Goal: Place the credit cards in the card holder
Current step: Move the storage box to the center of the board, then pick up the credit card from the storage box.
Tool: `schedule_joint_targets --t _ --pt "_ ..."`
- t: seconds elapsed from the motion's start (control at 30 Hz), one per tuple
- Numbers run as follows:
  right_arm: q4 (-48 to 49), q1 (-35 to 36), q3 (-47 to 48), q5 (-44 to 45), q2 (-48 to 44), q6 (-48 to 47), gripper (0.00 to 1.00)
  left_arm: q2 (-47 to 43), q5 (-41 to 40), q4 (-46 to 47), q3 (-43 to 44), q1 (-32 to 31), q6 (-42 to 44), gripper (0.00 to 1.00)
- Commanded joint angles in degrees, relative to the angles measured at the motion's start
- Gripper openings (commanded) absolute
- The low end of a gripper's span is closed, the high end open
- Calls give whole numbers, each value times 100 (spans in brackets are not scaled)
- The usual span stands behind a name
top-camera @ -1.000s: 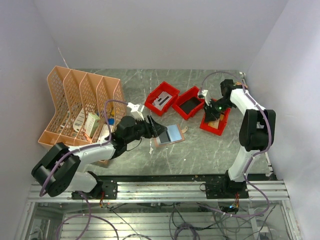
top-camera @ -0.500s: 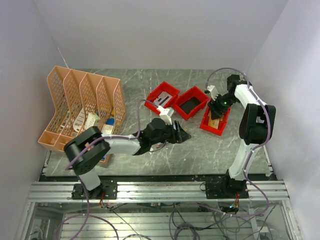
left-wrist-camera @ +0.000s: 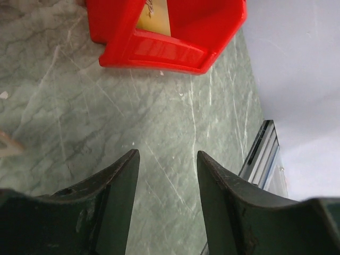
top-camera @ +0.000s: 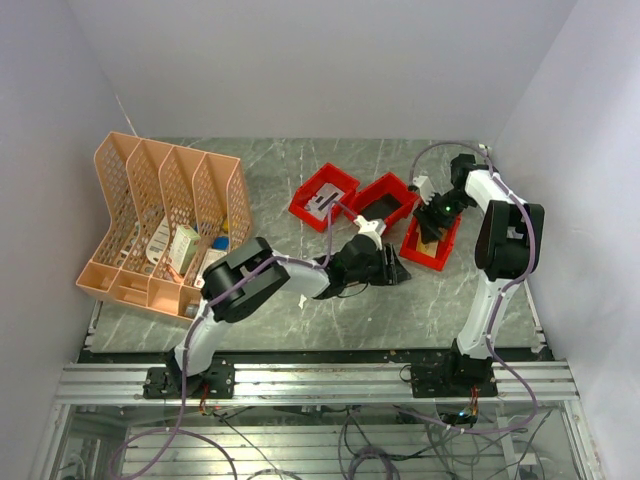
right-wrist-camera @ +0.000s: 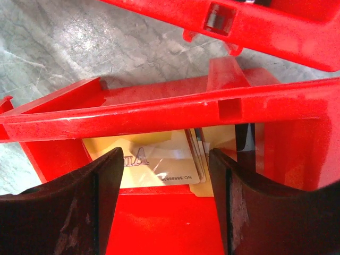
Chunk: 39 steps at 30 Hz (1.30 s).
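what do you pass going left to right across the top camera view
peach file rack → left red bin → middle red bin → right red bin

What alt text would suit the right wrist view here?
The right gripper, jaws open, hovers over a red bin with a cream printed card lying on its floor between the dark fingers. A second red bin crosses the top edge, on a grey-green marbled table.
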Motion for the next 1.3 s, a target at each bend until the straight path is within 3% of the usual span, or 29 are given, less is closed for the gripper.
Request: schedule_joint_targets --t 0.0,0.43,0.8,1.03,1.27 --pt "-224 -54 45 -238 20 -106 63 403 56 -177 510 -33 1 58" --pt "-1135 -151 187 -829 -105 10 45 1212 91 -850 1602 22 356 54" --pt "-2264 -186 519 -1544 -101 -77 36 1223 50 -988 1677 164 465 53" --pt "-2306 -186 188 -1819 -193 -4 29 1230 98 -956 1673 209 476 53" --pt "-2254 -186 -121 -1885 -305 38 29 1275 138 -946 1731 235 467 53"
